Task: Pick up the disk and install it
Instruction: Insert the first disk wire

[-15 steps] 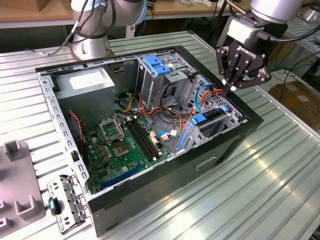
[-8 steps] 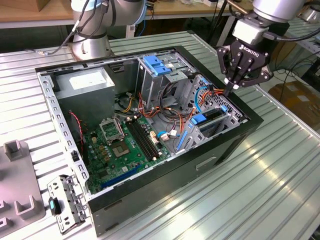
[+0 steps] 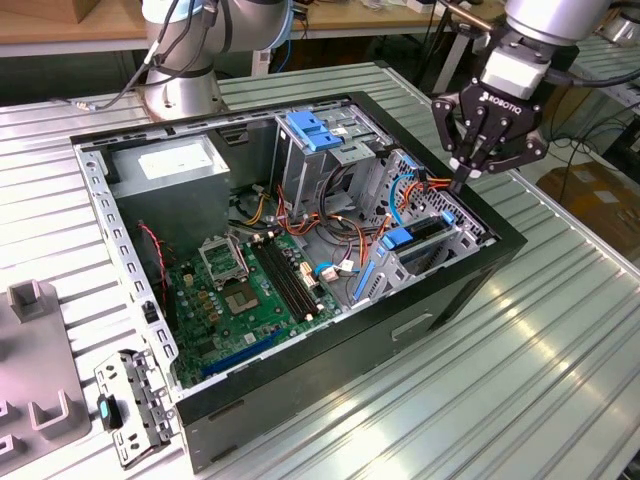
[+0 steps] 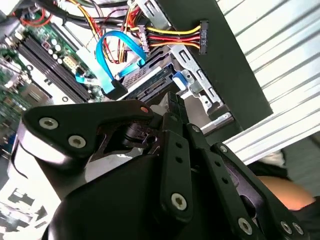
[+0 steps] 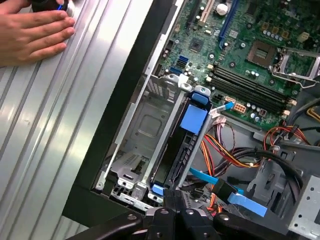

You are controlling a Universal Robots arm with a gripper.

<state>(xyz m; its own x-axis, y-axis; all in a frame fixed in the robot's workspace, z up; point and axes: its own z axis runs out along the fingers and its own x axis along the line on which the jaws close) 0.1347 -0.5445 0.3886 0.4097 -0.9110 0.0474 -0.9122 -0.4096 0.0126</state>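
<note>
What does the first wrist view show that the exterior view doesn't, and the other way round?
The first wrist view adds a person's hand lying on the ribbed table beside the case. The exterior view adds the arm's base, the power supply and a metal bracket lying outside the case. Both share the motherboard, the disk standing in its bay, and the gripper close by its end.

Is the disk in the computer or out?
In. The disk stands on edge in the drive cage inside the open case, the gripper at its end.
</note>
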